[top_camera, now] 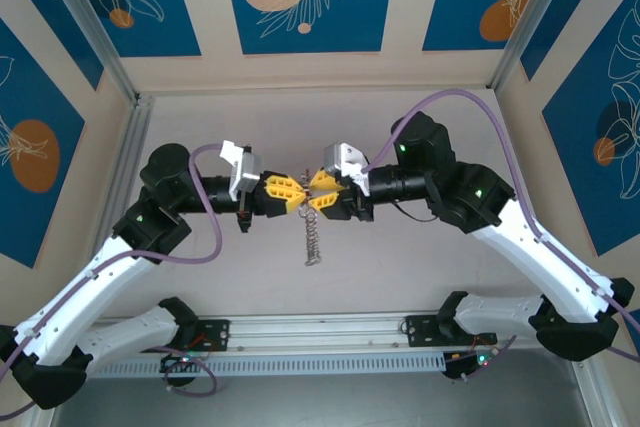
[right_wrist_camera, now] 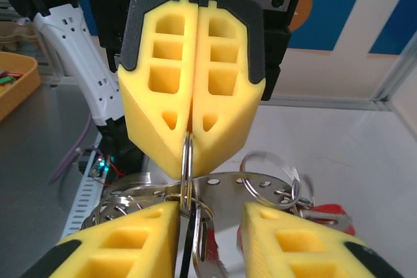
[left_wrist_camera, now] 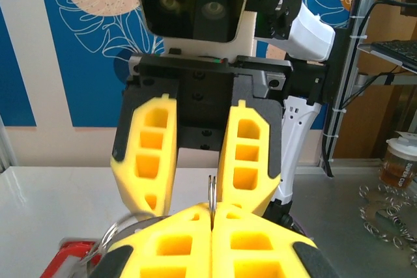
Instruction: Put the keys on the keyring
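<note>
My left gripper [top_camera: 297, 190] and right gripper [top_camera: 318, 192] meet tip to tip above the table's middle. The left gripper [left_wrist_camera: 212, 211] is shut on the edge of the keyring [left_wrist_camera: 212, 190], a thin double wire loop [right_wrist_camera: 187, 161] standing upright. From the loop hang a perforated metal band [right_wrist_camera: 260, 190], smaller rings, a red tag [right_wrist_camera: 329, 216] and a silvery bunch [top_camera: 313, 242]. The right gripper [right_wrist_camera: 208, 216] is open. The loop rests against its left finger [right_wrist_camera: 130, 239]. The keys [right_wrist_camera: 207, 245], a dark thin one and a silver one, dangle between its fingers.
A metal rail [top_camera: 320, 332] crosses the near edge between the arm bases. Panel walls close the back and both sides. Off the table stand a cup [left_wrist_camera: 401, 164], a loose chain [left_wrist_camera: 384, 216] and an orange tray [right_wrist_camera: 13, 83].
</note>
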You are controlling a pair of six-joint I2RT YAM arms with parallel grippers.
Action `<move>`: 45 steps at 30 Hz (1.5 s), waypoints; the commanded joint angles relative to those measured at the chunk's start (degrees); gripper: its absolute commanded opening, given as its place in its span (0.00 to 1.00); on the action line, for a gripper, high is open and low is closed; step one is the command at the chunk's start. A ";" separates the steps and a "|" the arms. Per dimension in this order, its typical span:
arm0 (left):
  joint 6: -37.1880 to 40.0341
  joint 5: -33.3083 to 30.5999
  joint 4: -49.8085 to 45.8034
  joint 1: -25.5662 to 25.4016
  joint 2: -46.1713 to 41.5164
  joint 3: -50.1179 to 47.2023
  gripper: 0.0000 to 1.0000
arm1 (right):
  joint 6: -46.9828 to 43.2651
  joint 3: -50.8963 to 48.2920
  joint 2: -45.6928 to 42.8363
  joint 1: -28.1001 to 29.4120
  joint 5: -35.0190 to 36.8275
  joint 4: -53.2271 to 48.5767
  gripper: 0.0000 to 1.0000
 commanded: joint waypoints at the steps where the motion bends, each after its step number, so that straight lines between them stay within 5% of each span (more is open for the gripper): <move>1: -1.59 0.88 4.60 0.33 -0.74 -0.09 0.00 | 1.72 -2.03 -3.30 0.41 3.54 4.08 0.33; 22: -5.71 2.07 12.53 0.68 -2.13 -3.59 0.00 | 4.55 -1.82 -1.96 1.21 -1.74 7.41 0.29; 32: -9.03 1.89 18.90 0.98 -0.86 -4.87 0.00 | 3.54 -1.64 -1.82 1.11 1.02 6.07 0.00; 36: -1.05 -1.62 3.93 0.93 -1.80 -0.21 0.01 | 0.81 -0.40 -1.82 1.09 5.18 3.03 0.00; 41: 13.87 -8.81 -22.77 0.44 0.36 10.80 0.26 | -3.91 3.56 0.56 1.68 10.29 -3.32 0.00; 45: 20.32 -13.80 -33.01 -0.95 3.26 16.97 0.28 | -5.74 5.26 1.94 2.47 12.19 -5.03 0.00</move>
